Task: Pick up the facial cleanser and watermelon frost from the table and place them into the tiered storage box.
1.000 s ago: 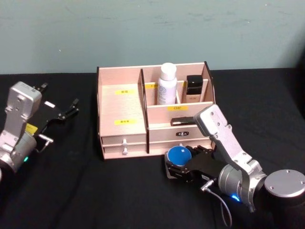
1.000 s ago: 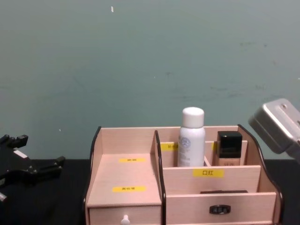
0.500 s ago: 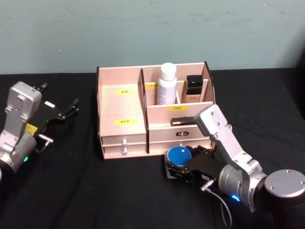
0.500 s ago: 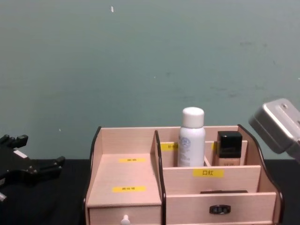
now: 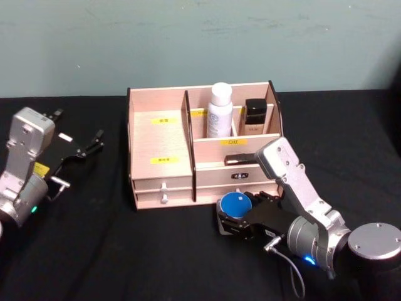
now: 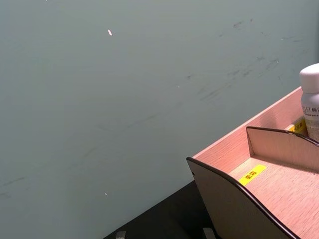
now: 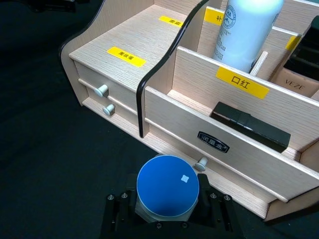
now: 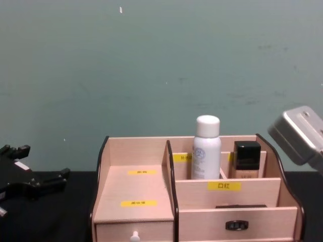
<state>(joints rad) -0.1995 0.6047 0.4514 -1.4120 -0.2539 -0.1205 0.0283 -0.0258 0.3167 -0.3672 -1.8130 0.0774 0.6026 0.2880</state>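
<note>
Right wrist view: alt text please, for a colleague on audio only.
The right gripper grips a round blue-topped container between its jaws, just in front of the drawers of the tiered storage box. Behind, a white bottle stands upright in a back compartment, and a flat black item lies in the front one.

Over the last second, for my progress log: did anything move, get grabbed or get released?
Nothing visibly changed. The right gripper stays shut on the blue-topped container before the tiered storage box; the left gripper stays parked at left.
</note>
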